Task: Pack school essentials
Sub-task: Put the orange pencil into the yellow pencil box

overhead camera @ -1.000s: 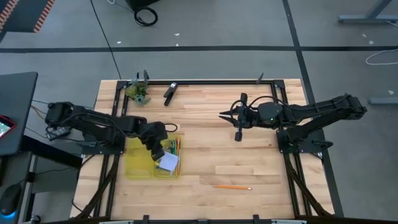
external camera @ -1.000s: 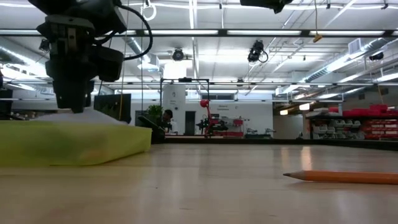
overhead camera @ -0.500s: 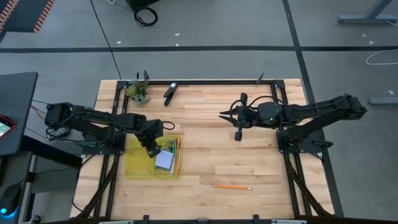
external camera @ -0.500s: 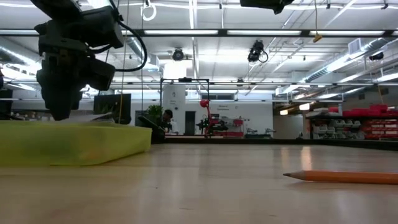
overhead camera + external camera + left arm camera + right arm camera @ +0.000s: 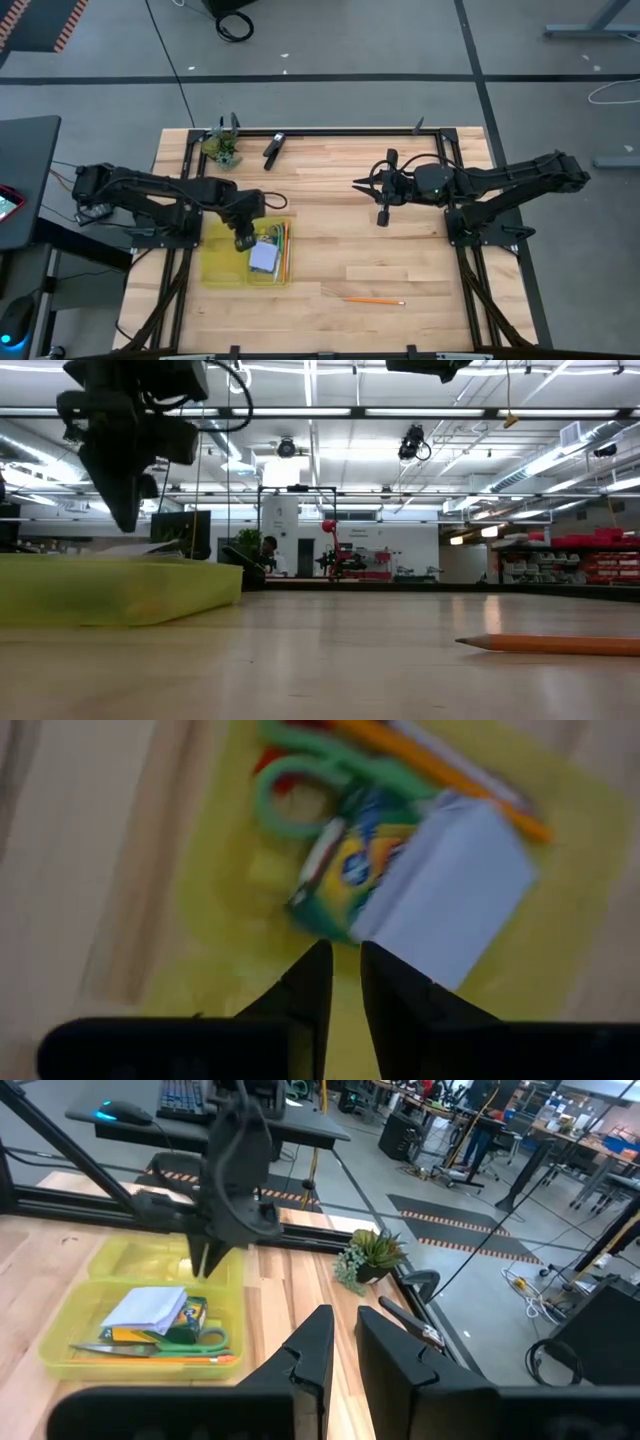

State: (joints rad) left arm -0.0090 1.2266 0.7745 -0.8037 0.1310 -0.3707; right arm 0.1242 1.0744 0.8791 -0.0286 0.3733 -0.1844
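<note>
Spanning most of the high view, the table carries a yellow tray at its left side, with both arms reaching in over the wood. The left gripper hangs above the tray, just beside the pale blue notepad, fingers nearly together and grasping nothing. The right gripper waits over the table's middle, well apart from the tray, fingers also nearly together and empty.

Only the high and low views show the lone orange pencil lying on bare wood near the front edge, well apart from both grippers; the low view shows its sharpened tip pointing toward the tray and the left gripper raised clear of the tray's rim.

What the tray holds is mostly hidden from the low view, with only the notepad's edge showing above the rim. The left wrist view looks straight down into it: the notepad lies partly over the crayon box, with the green-handled scissors and an orange pencil beyond, all just past the narrow gap between the fingertips. The right wrist view shows the same contents from the side, the notepad on top and the scissors along the near wall, plus a small plant and a black tool on the table's far edge.
</note>
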